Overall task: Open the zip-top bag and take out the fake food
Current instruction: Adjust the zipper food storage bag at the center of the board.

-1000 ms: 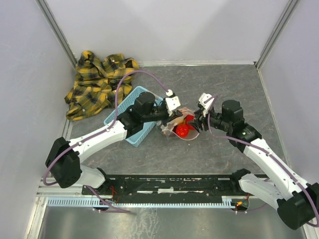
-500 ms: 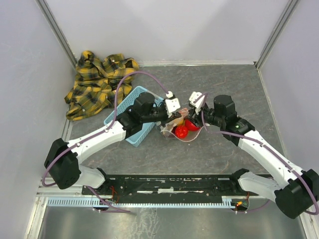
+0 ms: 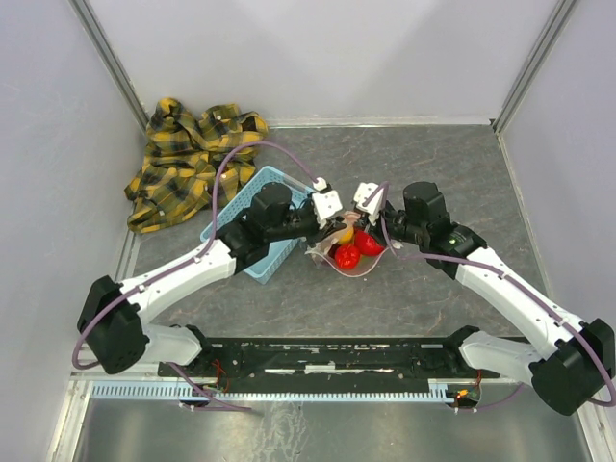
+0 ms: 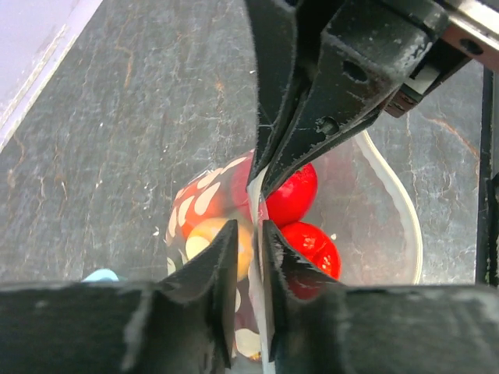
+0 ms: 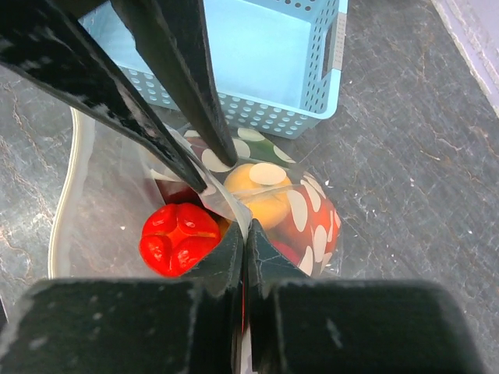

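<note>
The zip-top bag [image 3: 362,266], clear with white oval dots, lies on the grey table between both arms. Inside it is the fake food [image 3: 346,256]: red pieces [image 4: 312,245], a ribbed red one [image 5: 178,238] and a yellow-orange one [image 5: 261,191]. My right gripper [image 5: 245,234] is shut on the bag's upper edge, its fingers pressed together on the film. My left gripper [image 4: 251,230] faces it a finger's width away. Its jaws stand narrowly open, with the bag's edge [image 4: 259,273] running through the gap. Both grippers [image 3: 339,231] [image 3: 358,229] meet above the bag's mouth.
A light blue slotted basket [image 3: 252,217] stands just left of the bag, under the left arm. A yellow plaid cloth [image 3: 188,159] lies bunched in the far left corner. White walls close the table on three sides.
The right gripper has moved left to the bag's mouth and closed on its edge. The left gripper's jaws have parted slightly. The bag has not been drawn up.
</note>
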